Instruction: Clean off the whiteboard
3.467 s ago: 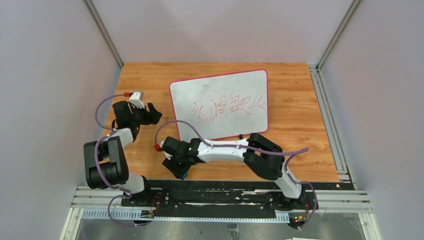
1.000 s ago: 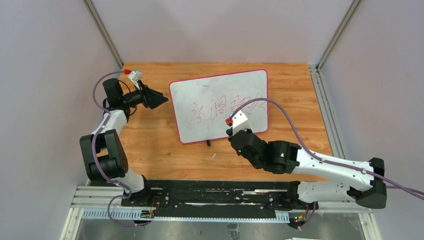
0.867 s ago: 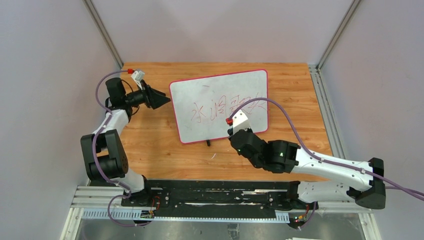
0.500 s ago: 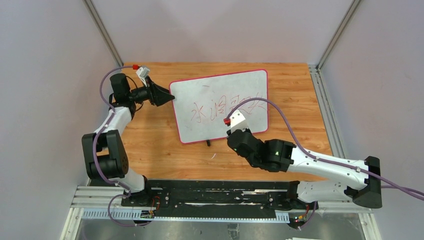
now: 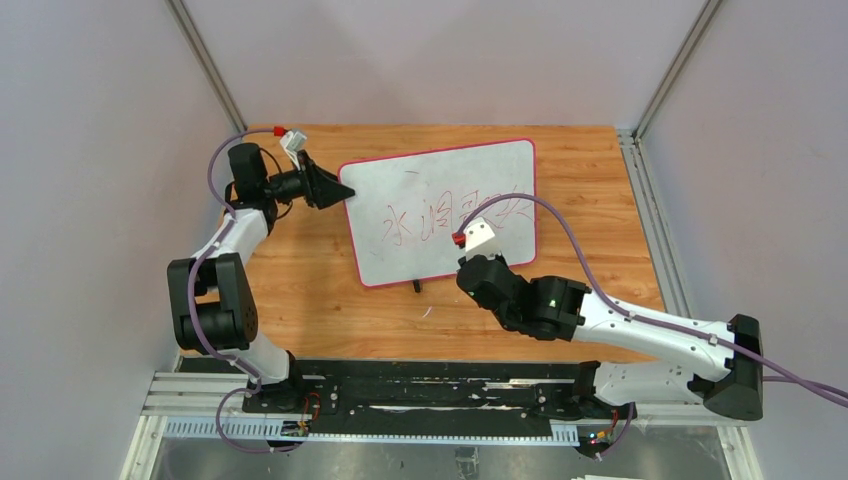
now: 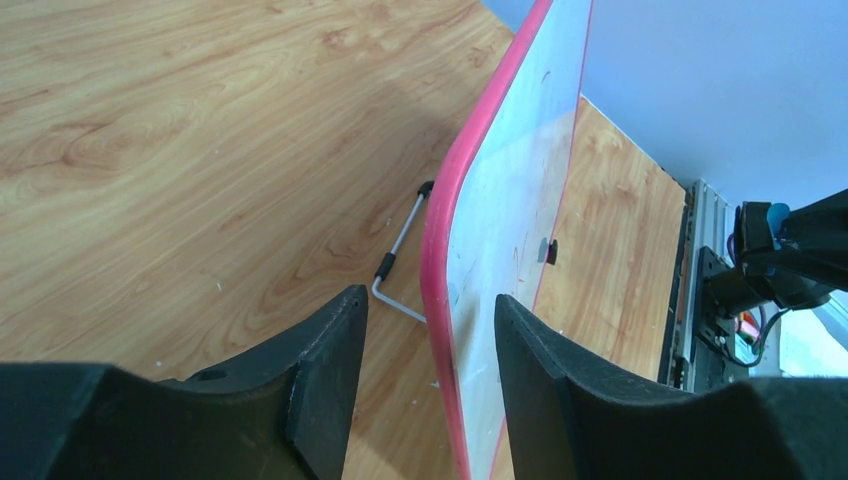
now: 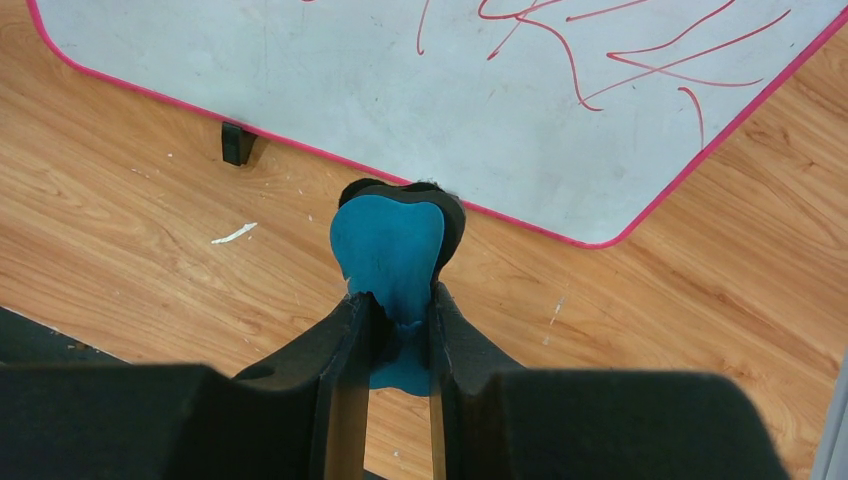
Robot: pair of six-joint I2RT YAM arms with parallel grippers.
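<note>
Centrally on the wooden tabletop [image 5: 300, 300] lay the whiteboard [image 5: 440, 205], its long axis running left to right, the right end angled slightly toward the far edge, red scribbles [image 5: 455, 215] across its middle. Pale walls enclosed the tabletop on three sides. The left pincer [image 6: 430, 330] stood open, its fingers straddling the board's pink left rim without visibly touching it. The right pincer [image 7: 392, 300] was clamped on the blue eraser [image 7: 390, 245], whose head reached the board's near rim. The overhead view hid the eraser beneath the right arm.
</note>
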